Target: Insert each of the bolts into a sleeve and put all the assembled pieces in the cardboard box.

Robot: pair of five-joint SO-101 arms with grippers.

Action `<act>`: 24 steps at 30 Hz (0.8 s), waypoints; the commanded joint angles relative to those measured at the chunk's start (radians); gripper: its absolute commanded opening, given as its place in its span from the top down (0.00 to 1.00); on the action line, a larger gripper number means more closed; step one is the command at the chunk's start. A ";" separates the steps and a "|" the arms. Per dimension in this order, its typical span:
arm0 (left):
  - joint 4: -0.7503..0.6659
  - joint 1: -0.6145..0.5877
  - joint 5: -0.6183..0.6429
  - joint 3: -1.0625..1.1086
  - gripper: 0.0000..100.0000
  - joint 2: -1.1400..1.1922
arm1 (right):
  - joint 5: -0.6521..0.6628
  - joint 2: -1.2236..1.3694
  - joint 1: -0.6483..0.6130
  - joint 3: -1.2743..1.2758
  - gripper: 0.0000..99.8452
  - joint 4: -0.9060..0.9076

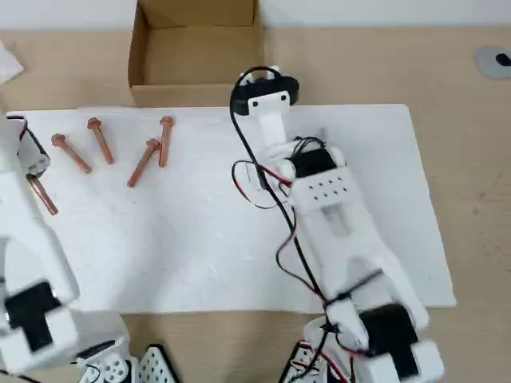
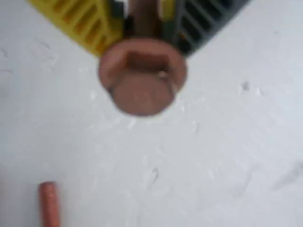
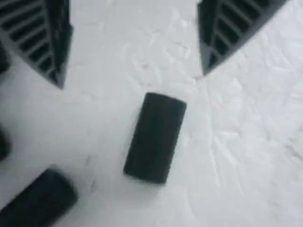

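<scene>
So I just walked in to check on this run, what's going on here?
The left hand is shut on a bolt, gripping its shank. Four other bolts lie loose on the white sheet. The right hand hangs open over a black sleeve lying on the sheet near the cardboard box, with a second sleeve beside it. None of these bolts is in a sleeve yet.

The bolt (image 2: 142,87) looks dull coppery, the sleeve (image 3: 155,137) matt black, the sheet (image 1: 200,239) rough white foam.
</scene>
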 commanded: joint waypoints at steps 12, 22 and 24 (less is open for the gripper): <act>-0.287 0.183 -0.014 0.600 0.99 -0.828 | -0.049 0.326 -0.007 -0.357 0.77 0.095; -0.285 0.190 -0.014 0.709 0.99 -1.000 | -0.046 0.481 -0.012 -0.464 0.78 0.144; -0.285 0.190 -0.014 0.709 0.99 -1.000 | -0.046 0.506 -0.012 -0.469 0.78 0.144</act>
